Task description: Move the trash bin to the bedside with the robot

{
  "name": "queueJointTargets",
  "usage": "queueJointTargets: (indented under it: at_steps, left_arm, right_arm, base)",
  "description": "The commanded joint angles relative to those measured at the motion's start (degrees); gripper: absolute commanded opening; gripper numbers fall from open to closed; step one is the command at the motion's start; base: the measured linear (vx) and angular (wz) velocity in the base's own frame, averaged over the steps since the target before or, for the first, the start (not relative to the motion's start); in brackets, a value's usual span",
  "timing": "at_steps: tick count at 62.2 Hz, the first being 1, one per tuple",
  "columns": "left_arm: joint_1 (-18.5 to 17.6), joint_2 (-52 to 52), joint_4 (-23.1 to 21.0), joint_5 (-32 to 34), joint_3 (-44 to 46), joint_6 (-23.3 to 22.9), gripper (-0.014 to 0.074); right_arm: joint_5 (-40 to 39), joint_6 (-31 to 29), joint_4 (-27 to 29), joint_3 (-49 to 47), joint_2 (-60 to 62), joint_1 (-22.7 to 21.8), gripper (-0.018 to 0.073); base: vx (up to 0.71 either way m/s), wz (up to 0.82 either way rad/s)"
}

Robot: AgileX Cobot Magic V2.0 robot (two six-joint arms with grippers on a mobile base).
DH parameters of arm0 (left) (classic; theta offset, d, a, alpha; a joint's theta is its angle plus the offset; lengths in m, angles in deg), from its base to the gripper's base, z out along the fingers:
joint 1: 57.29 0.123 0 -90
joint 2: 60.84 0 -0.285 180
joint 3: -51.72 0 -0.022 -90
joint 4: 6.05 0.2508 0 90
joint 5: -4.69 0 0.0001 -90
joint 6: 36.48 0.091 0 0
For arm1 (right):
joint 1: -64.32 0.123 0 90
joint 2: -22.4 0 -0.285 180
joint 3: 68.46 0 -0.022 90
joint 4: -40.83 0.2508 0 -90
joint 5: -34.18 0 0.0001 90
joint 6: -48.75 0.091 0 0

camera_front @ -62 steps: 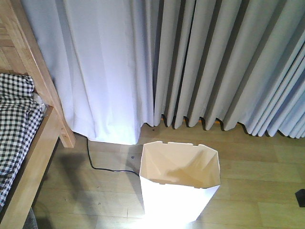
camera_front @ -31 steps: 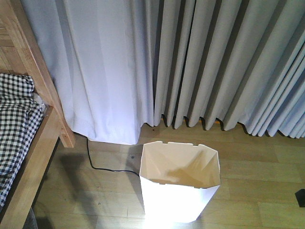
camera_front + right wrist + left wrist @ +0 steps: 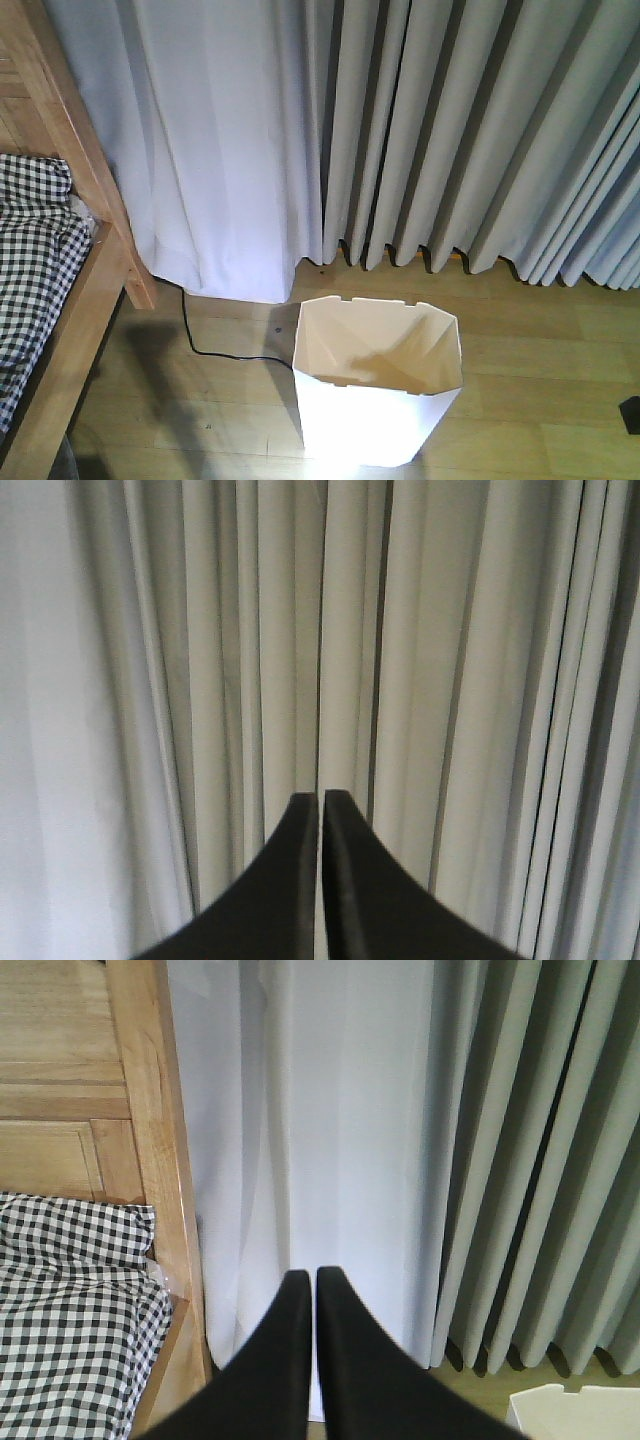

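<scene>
- The curtains (image 3: 400, 130) fill the back of every view — pale grey pleated folds hanging to the floor; the right wrist view shows nothing else behind its hand.
- The bedside (image 3: 95, 290), a light wooden bed frame with black-and-white checked bedding (image 3: 30, 260), takes the left edge of the front view; the left wrist view shows more of it, with the panelled headboard (image 3: 60, 1110) rising above the bedding.
- The wooden floor (image 3: 540, 370) appears broadly only in the front view.
- The trash bin (image 3: 375, 390) stands upright on the floor right of the bed frame and apart from it, its white faceted rim open and cream inside; the left wrist view catches only a corner of its rim (image 3: 570, 1410) at the lower right.
- A black cord (image 3: 200, 340) runs over the floor from the curtain hem between bed frame and bin — seen in the front view alone.
- A small dark object (image 3: 631, 413) sits at the right edge of the floor, too cut off to identify.
- The left hand (image 3: 312, 1282) is closed, fingertips almost touching, gripping nothing, pointed at the curtain beside the bed post.
- The right hand (image 3: 320, 802) is likewise closed and empty, facing the curtain folds.
</scene>
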Motion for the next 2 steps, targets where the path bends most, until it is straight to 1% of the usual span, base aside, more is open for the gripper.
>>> queueJointTargets:
  at_steps: [1, 2]
  left_arm:
    - [-0.3, -0.6, -0.2, 4.2, -1.7, -0.5, -0.0006]
    - [-0.3, -0.6, -0.2, 4.2, -1.7, -0.5, -0.0006]
  right_arm:
    - [-3.9, -0.3, -0.9, 1.1, 0.7, -0.1, -0.0011]
    - [-3.9, -0.3, -0.9, 1.1, 0.7, -0.1, -0.0011]
  base:
    - [0.0, 0.0]
    - [0.0, 0.0]
